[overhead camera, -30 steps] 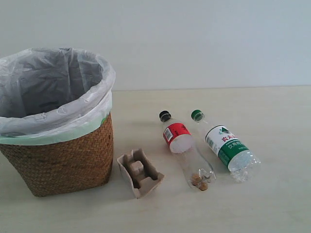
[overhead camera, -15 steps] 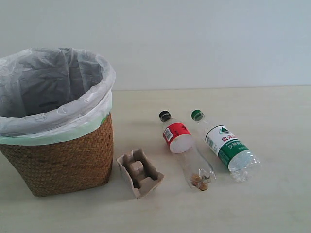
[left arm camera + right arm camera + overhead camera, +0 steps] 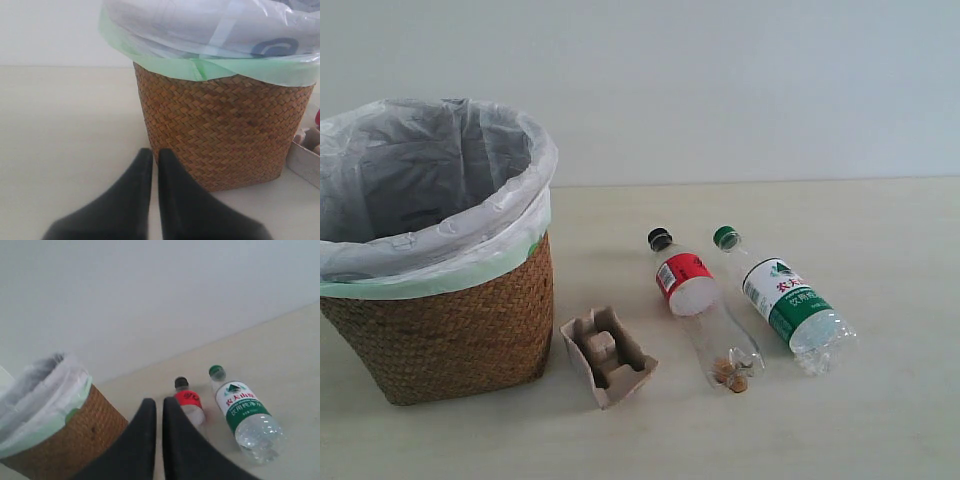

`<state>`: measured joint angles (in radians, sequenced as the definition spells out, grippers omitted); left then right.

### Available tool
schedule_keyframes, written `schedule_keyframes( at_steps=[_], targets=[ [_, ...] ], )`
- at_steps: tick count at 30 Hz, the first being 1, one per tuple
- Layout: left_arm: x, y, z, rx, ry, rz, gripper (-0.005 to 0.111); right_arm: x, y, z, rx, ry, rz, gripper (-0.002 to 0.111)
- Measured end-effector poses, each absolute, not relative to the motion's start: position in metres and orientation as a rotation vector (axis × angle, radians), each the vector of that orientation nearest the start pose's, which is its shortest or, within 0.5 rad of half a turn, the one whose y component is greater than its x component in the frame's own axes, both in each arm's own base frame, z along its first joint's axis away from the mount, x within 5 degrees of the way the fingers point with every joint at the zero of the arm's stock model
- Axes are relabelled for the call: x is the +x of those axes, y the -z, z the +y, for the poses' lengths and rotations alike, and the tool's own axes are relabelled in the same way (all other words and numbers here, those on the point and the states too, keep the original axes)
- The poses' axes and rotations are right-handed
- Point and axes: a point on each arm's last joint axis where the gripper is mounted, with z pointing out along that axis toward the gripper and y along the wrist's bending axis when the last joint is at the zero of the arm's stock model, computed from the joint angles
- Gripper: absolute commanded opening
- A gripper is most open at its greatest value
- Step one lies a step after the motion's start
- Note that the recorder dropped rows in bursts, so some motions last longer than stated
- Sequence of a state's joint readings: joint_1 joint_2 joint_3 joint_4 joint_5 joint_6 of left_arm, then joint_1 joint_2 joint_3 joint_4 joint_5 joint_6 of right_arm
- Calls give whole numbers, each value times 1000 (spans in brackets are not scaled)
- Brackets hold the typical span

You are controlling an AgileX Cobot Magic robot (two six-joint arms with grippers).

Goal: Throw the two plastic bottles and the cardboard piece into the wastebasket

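The wicker wastebasket (image 3: pixel 450 320) with its white bag stands at the left. Beside its base lies the beige cardboard piece (image 3: pixel 607 355). To the right lie the black-capped, red-labelled bottle (image 3: pixel 700 305) and the green-capped, green-labelled bottle (image 3: pixel 785 300), side by side on the table. Neither arm shows in the exterior view. My left gripper (image 3: pixel 155 152) is shut and empty, close in front of the wastebasket (image 3: pixel 220 135). My right gripper (image 3: pixel 155 402) is shut and empty, above the table, short of the red-labelled bottle (image 3: pixel 189 402) and green-labelled bottle (image 3: pixel 242 412).
A pale wall runs behind the beige table (image 3: pixel 880 220). An edge of the cardboard piece (image 3: pixel 306 155) shows past the wastebasket in the left wrist view. The wastebasket (image 3: pixel 55 425) also shows in the right wrist view.
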<state>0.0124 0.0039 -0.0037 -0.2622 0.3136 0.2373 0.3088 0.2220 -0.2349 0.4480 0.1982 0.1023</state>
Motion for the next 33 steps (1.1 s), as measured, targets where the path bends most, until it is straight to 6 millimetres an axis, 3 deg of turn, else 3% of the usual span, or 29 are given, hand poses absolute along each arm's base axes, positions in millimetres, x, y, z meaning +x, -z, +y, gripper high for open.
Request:
schedule_keyframes(
  at_steps=[7, 14, 16, 19, 22, 25, 30, 33],
  targets=[
    [54, -187, -7, 35, 72, 1787, 4, 122, -292, 58, -26, -651, 2049, 1],
    [54, -187, -7, 35, 72, 1787, 4, 187, -300, 113, -401, -923, 2343, 2],
    [54, -187, -7, 35, 72, 1787, 4, 203, -299, 128, -507, -952, 2362, 8],
    [54, -187, -7, 35, 72, 1787, 4, 222, -294, 155, -657, -946, 2385, 35],
    [54, -187, -7, 35, 72, 1787, 4, 238, -288, 180, -801, -888, 2388, 49],
    [54, -187, -7, 35, 72, 1787, 4, 262, -285, 184, -817, -696, 2431, 55],
    [54, -187, -7, 35, 72, 1787, 4, 313, -292, 152, -699, -219, 2620, 56],
    [54, -187, -7, 35, 72, 1787, 4, 333, -277, 141, -700, -34, 2741, 56]
  ],
)
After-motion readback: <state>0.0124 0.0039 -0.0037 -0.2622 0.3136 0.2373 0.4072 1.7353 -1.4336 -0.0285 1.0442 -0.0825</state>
